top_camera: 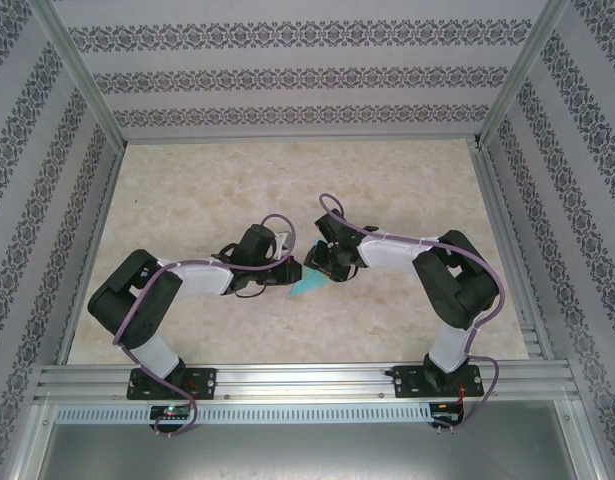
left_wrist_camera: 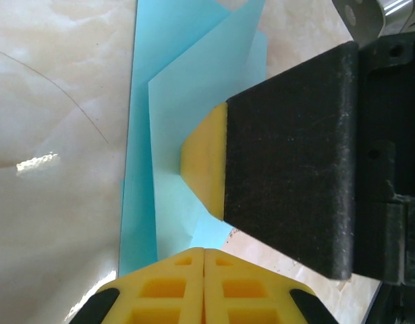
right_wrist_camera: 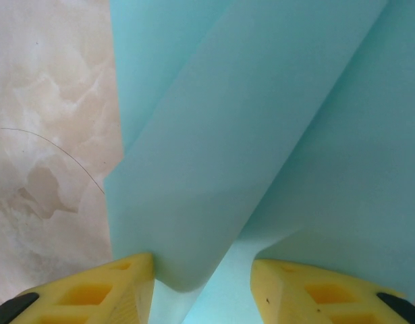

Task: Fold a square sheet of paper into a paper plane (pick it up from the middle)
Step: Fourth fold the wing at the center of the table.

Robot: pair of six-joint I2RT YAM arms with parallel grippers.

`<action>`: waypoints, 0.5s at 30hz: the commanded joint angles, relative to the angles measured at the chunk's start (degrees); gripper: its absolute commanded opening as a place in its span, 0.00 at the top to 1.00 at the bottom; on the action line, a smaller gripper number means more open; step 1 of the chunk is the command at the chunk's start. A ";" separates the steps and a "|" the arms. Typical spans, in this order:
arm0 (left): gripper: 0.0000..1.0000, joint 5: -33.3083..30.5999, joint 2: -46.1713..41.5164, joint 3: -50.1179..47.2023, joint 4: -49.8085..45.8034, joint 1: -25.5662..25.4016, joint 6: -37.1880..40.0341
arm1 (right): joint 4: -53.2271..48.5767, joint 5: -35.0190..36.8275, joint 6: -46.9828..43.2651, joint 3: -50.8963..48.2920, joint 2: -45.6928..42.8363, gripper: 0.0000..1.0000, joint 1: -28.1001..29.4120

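Paper (top_camera: 309, 287) lies on table (top_camera: 187, 190) between both claws, part-folded: layered flaps, no dart yet. Left claw (left_wrist_camera: 204, 251) pinched shut on its edge; right claw (right_wrist_camera: 202, 270) parted, straddling a raised fold. Most creasing likely remains.

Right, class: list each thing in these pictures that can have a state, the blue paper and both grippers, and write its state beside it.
square sheet of paper: partly folded, in overlapping layers, one flap curving up.
left gripper: shut, fingertips at the paper's edge; whether it pinches the paper cannot be told.
right gripper: open, fingers apart on either side of the raised flap.
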 commanded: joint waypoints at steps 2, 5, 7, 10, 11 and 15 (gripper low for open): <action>0.92 1.40 2.22 2.14 2.72 -0.44 -0.71 | -7.31 4.79 -1.13 -3.85 7.49 0.53 0.21; 0.93 1.40 3.42 2.63 2.92 -0.47 -0.69 | -7.08 4.63 -0.88 -3.86 7.65 0.53 0.32; 0.93 1.22 3.95 2.85 2.81 -0.48 -0.57 | -7.08 4.74 -0.71 -3.94 7.66 0.53 0.35; 0.94 0.19 4.40 2.97 1.79 -0.50 -0.37 | -6.87 4.60 -0.66 -3.95 7.65 0.53 0.30; 0.94 -0.27 4.47 2.95 1.23 -0.43 -0.13 | -6.90 4.61 -0.66 -4.03 7.66 0.53 0.28; 0.95 -0.95 5.14 3.21 -0.27 -0.43 0.30 | -6.48 4.36 -0.69 -4.08 7.57 0.53 0.29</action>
